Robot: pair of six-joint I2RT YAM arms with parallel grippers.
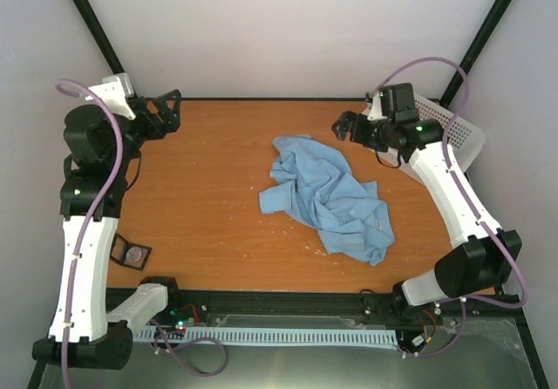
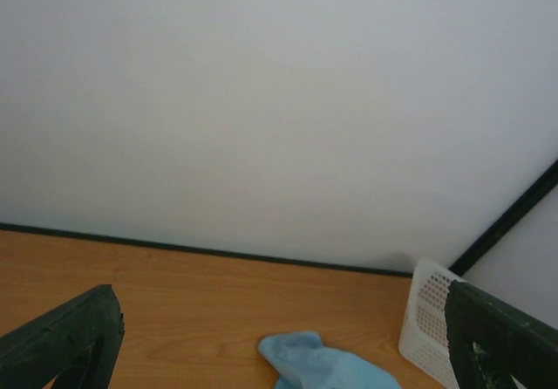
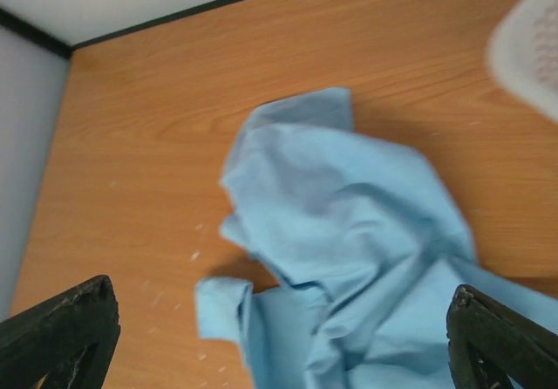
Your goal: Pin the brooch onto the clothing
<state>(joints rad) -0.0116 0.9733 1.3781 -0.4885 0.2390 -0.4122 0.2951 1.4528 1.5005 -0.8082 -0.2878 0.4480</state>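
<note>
Light blue cloth, the shirt point(image 1: 330, 199), is heaped in folds at the middle of the worktop point(image 1: 209, 180). The brooch point(image 1: 134, 253) is seen in a small black tray point(image 1: 116, 249) at the near left edge, well apart from the shirt. The pinning is judged not yet begun. The jaws of the left arm point(image 1: 87, 206) and of the right arm point(image 1: 453, 188) are spread, with nothing held. Next, the brooch would have to be lifted from the tray and a flat patch of cloth exposed. A white basket point(image 1: 458, 136) is placed behind the right arm. The creases are judged the likeliest hindrance.
</note>
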